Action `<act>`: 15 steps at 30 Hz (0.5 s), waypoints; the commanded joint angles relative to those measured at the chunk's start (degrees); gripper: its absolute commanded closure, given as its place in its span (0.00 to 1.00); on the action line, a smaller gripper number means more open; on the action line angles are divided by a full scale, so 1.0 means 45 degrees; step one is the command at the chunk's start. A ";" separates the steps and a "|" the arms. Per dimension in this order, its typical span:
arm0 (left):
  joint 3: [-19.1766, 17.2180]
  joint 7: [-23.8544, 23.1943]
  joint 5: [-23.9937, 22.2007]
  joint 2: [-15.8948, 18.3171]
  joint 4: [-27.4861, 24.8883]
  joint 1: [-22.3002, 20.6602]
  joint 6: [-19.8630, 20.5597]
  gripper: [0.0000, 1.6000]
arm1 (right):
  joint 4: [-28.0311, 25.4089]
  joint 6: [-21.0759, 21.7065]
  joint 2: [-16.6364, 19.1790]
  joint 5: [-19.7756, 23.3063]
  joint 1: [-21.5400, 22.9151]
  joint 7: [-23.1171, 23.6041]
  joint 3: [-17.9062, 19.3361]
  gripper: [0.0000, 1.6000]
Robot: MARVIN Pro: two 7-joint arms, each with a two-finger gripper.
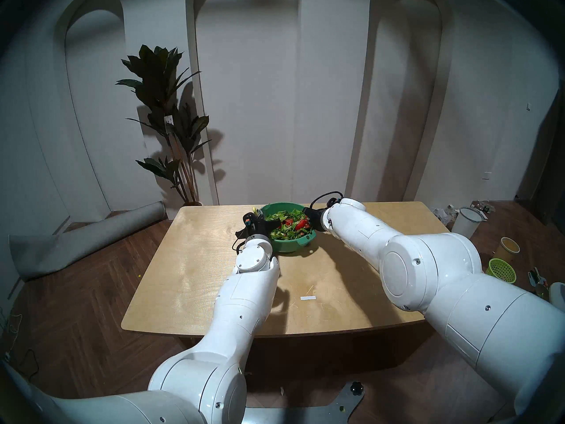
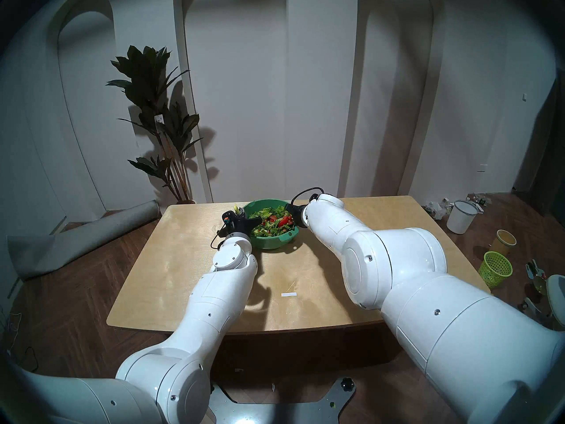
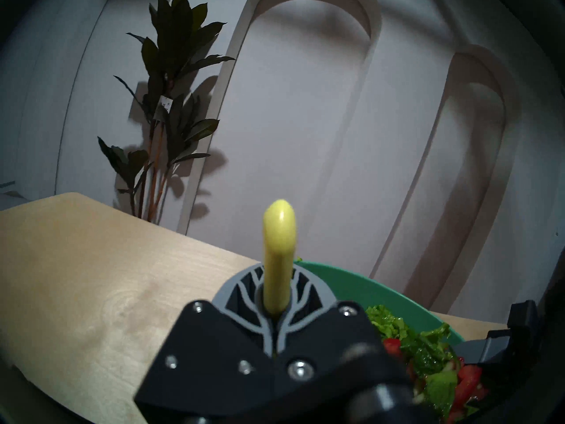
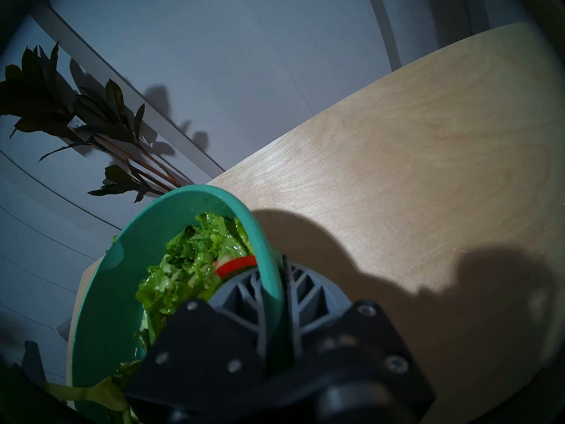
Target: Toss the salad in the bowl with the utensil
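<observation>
The round teal-green plastic bowl (image 1: 290, 244) sits on the pale wooden counter (image 1: 195, 279) just below the centre of the head views, heaped with a salad (image 1: 289, 224) of glossy chopped green lettuce and red tomato pieces. From above, the left pincer (image 1: 260, 220) and the right pincer (image 1: 308, 220) are only dark shapes at the bowl's left and right rims, and a small yellow tip beside the left one is all that shows of the utensil. The left wrist view, level over the counter, shows more: the slender yellow-green plastic utensil (image 3: 278, 258), smooth and round-ended, stands upright at centre frame, clamped between the left pincer's grey ribbed fingers (image 3: 241, 295), with the bowl's rim and wet leaves at lower right. The tilted right wrist view shows the right pincer's fingers (image 4: 244, 295) closed on the bowl's thick rim at lower centre, one inside against the salad, one outside. All the views take in the dark-leaved potted plant (image 1: 171, 120) at upper left, but only the head views the lime-green mesh basket (image 1: 501, 270) on the wooden floor at the right edge.
</observation>
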 commanded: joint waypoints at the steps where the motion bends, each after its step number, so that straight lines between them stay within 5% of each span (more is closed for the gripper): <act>1: 0.0669 0.1076 0.0376 -0.0247 -0.0863 0.0014 0.0356 1.00 | -0.0367 -0.0095 -0.0053 0.0020 0.0441 0.0073 0.0017 0.82; 15: 0.2962 0.3545 0.0422 -0.0072 -0.1071 0.0193 0.2789 1.00 | -0.0388 -0.0108 -0.0057 0.0023 0.0460 0.0083 0.0019 0.82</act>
